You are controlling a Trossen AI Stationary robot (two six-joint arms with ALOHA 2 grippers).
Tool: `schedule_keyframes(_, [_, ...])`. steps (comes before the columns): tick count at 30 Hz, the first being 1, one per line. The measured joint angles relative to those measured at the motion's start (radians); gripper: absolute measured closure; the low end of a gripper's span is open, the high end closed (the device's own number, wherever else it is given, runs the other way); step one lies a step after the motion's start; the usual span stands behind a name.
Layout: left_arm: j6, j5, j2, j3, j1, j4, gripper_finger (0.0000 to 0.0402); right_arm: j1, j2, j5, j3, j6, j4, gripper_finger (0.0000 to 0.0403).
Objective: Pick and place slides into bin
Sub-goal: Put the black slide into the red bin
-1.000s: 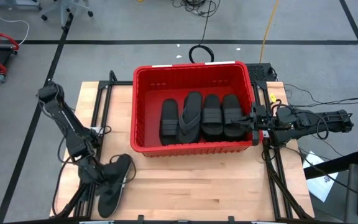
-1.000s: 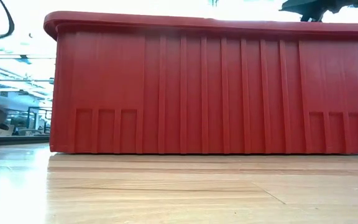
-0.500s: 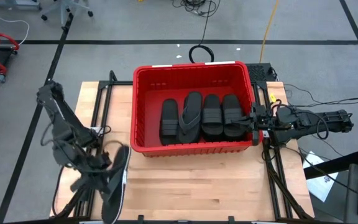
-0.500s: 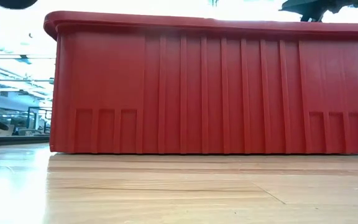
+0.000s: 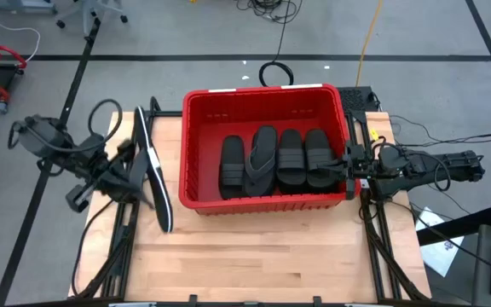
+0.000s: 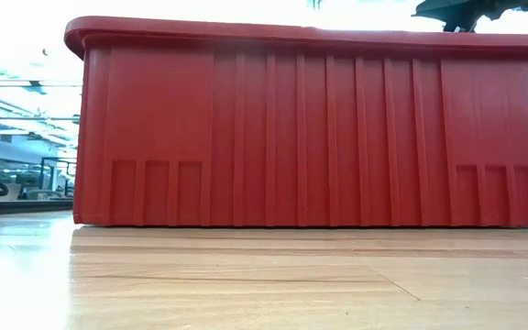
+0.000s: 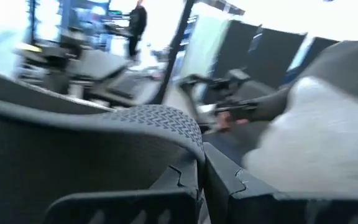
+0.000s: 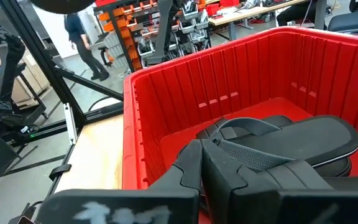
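- Red plastic makes up the bin (image 5: 196, 115), a big tub in the far middle of the wooden table (image 5: 254, 247).
- Four black slides lie side by side on the bin's floor, in a row from left to right.
- From the left, first comes a slide with a broad strap (image 5: 232, 164).
- Next to it, touching, is a thin flip-flop (image 5: 262, 155).
- Then come two more broad-strap slides (image 5: 291, 159), with the last one (image 5: 318, 155) close to the bin's right wall.
- The left gripper (image 5: 135, 175) is up in the air, just left of the bin, above the table's left side.
- Its fingers are squeezed tight on one more slide, the held slide (image 5: 153, 175).
- The held slide is turned on its edge, so from above it looks like a long thin strip, running from far to near.
- It is beside the bin's left wall, outside the bin.
- The right gripper (image 5: 349, 165) waits at the bin's right rim, with its fingers pressed together and nothing between them.
- In the low view the bin's ribbed near wall (image 6: 310, 128) fills most of the picture, and it stands flat on the table.
- A person (image 8: 79, 34) walks far off in the room behind.
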Motion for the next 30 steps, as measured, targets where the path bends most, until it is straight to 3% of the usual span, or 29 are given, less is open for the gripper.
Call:
schedule_keyframes(7, [0.107, -0.048, 0.072, 0.174, 0.124, -0.281, 0.0401, 0.000, 0.000, 0.000, 0.000, 0.000, 0.000, 0.0403])
schedule_keyframes(15, [0.089, 0.014, 0.123, 0.244, 0.265, -0.635, 0.0401, 0.000, 0.000, 0.000, 0.000, 0.016, 0.000, 0.0403])
schedule_keyframes(23, [0.222, 0.159, 0.139, 0.244, 0.412, -0.640, 0.0401, 0.000, 0.000, 0.002, 0.000, 0.016, 0.001, 0.0403])
schedule_keyframes(30, [0.434, 0.376, 0.234, 0.244, 0.671, -0.573, 0.0401, 0.000, 0.016, 0.009, 0.000, 0.014, 0.002, 0.0403])
